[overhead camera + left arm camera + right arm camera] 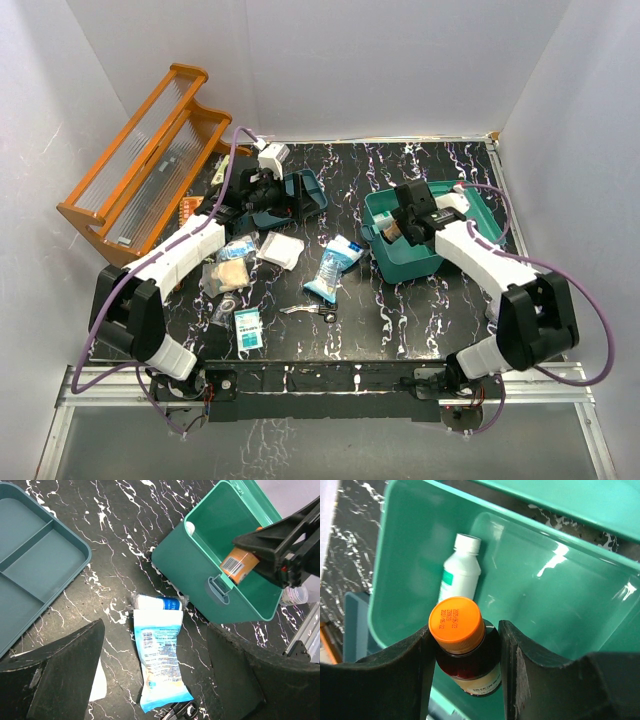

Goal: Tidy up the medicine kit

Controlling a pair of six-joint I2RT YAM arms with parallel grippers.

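Medicine kit has our R jaws reaching into it, pinching an orange-capped brown bottle. A white bottle stands on the kit floor beyond. Kit sits lid-open on R side of worktop. L jaws are spread wide above a blue-white packet, w/ teal divided tray nearby.

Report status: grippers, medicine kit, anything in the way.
Left gripper open, empty. Right gripper holds orange-capped brown bottle over teal plastic kit. White bottle inside.
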